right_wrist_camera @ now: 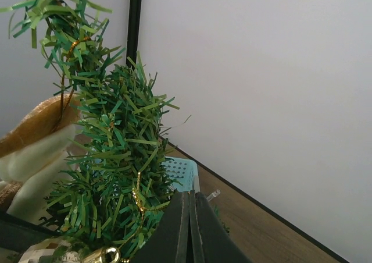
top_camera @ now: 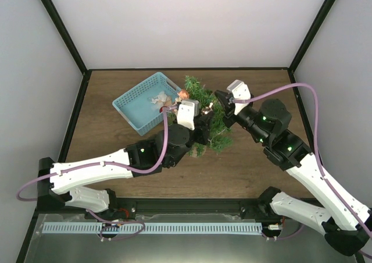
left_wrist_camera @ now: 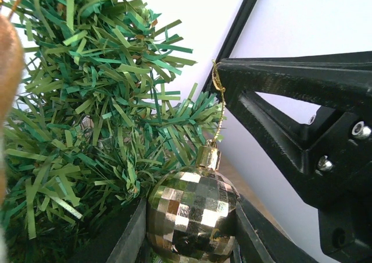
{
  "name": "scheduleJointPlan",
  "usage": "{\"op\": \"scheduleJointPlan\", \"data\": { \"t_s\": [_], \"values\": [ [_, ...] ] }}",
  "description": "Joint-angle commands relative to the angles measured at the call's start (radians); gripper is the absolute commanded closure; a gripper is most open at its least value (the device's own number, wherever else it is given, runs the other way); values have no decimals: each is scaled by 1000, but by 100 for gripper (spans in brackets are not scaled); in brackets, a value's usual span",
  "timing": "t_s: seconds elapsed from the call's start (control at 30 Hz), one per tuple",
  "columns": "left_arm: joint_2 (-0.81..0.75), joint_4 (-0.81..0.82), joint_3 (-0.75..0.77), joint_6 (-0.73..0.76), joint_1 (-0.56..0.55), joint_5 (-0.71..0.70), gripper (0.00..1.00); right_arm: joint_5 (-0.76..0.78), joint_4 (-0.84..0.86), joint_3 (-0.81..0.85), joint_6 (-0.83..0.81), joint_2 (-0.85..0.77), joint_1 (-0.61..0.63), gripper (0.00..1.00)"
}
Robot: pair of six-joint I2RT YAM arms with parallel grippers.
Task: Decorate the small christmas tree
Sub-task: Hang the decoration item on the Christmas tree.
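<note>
Top external — left arm (top_camera: 145, 152) bent toward tree (top_camera: 197, 91), left claw (left_wrist_camera: 192, 240) gripping bauble (left_wrist_camera: 192, 210) — right claw (right_wrist_camera: 190, 202) closed.

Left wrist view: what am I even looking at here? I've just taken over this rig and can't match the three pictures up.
That view comes from a camera on the left arm's wrist. The left gripper holds a gold mirrored bauble beside the small christmas tree. The bauble's gold thread reaches up to the tip of the black right gripper. The right wrist view shows that gripper's fingers shut next to the tree; whether they pinch the thread is unclear. The top view looks down on both arms, the wooden table and a light-blue basket, with a few items inside, left of the tree.
</note>
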Motion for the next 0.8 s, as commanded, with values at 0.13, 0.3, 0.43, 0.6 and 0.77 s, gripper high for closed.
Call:
{"op": "scheduleJointPlan", "data": {
  "t_s": [0.13,0.3,0.43,0.6,0.77],
  "values": [
    [-4,-12,16,7,-4,-33,72,-37,34,-9,5,15,-23,99],
    [2,-16,22,11,-3,-20,72,-40,33,-22,19,8,-39,99],
    [7,-18,27,10,-4,1,72,-39,25,-23,27,-8,-41,99],
    [12,-16,28,10,-4,17,72,-36,4,-22,34,-11,-41,99],
    [14,-17,27,8,-4,18,72,-32,-11,-31,50,-27,-41,99]
  ]
}}
